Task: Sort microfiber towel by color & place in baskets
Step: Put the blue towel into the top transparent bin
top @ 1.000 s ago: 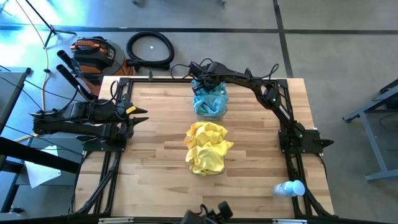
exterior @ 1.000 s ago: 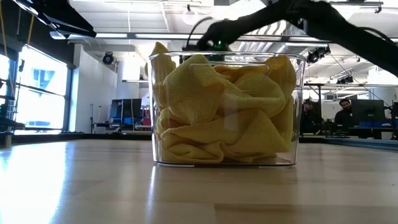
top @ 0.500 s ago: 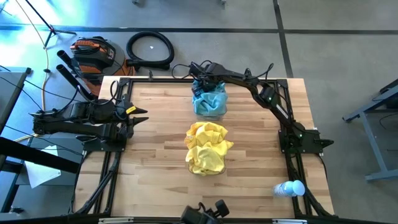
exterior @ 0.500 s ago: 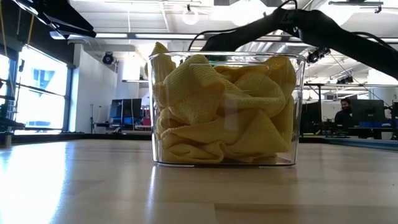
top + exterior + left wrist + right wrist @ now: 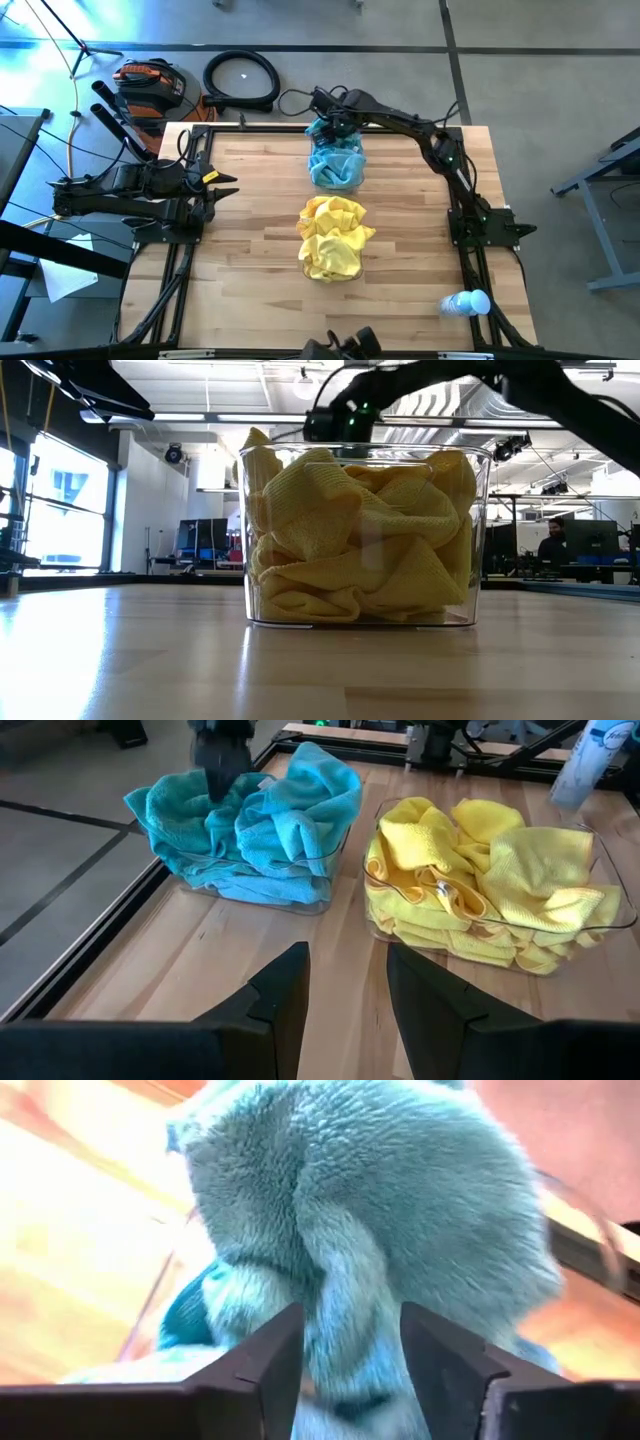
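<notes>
Teal-blue microfiber towels (image 5: 337, 162) fill a clear basket (image 5: 300, 900) at the table's far middle. Yellow towels (image 5: 333, 240) fill a second clear basket (image 5: 480, 510) in front of it, nearer the front edge. My right gripper (image 5: 333, 125) hangs open over the far end of the teal heap, pointing steeply down. In its wrist view a hump of teal towel (image 5: 350, 1260) shows between the fingers (image 5: 265, 1370). My left gripper (image 5: 228, 187) waits open at the table's left edge, facing both baskets, nothing between its fingers (image 5: 285, 1000). My right gripper comes at the teal heap from above, with the topmost teal towel (image 5: 345, 1330) seen in the gap between its fingers. Whether the fingers touch the towel I cannot tell.
A white plastic bottle (image 5: 467, 302) stands at the table's near right corner. Black frame rails (image 5: 190, 250) run along the table's left and right edges. Bare wood lies left and right of the two baskets. A coiled black hose (image 5: 241, 80) lies on the floor beyond the table.
My right gripper has dipped toward the teal basket, then come up again and a little toward the table's far edge. It now stands higher over the teal heap than a second ago. The yellow basket has kept still.
</notes>
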Robot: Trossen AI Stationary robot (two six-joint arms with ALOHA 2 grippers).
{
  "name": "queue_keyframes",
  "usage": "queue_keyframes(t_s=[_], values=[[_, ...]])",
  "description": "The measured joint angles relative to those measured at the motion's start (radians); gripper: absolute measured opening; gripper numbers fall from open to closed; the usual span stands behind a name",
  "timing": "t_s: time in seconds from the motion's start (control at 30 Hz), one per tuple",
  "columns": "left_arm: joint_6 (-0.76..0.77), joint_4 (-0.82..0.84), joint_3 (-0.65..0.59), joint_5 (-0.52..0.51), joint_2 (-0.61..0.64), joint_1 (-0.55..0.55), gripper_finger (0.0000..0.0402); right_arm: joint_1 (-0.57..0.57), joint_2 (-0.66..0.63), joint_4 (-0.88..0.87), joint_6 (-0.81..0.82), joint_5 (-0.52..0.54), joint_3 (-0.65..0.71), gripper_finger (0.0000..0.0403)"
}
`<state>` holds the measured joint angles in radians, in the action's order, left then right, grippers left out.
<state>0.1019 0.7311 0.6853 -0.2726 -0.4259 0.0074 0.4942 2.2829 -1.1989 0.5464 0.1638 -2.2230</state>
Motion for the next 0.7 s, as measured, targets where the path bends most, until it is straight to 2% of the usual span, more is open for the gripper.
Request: queue_keyframes(t_s=[0.2, 0.33, 0.7], values=[[-0.002, 0.001, 0.0, 0.0, 0.0, 0.0, 0.0124, -0.003, -0.08, -0.019, 0.039, 0.015, 0.0, 0.0176], [-0.001, 0.002, 0.0, -0.001, 0.0, 0.0, 0.0124, -0.021, -0.121, -0.055, 0.049, -0.037, 0.0, 0.0176], [0.001, 0.004, 0.0, -0.035, 0.0, 0.0, 0.0124, -0.162, -0.183, -0.247, 0.169, -0.017, 0.014, 0.0175]])
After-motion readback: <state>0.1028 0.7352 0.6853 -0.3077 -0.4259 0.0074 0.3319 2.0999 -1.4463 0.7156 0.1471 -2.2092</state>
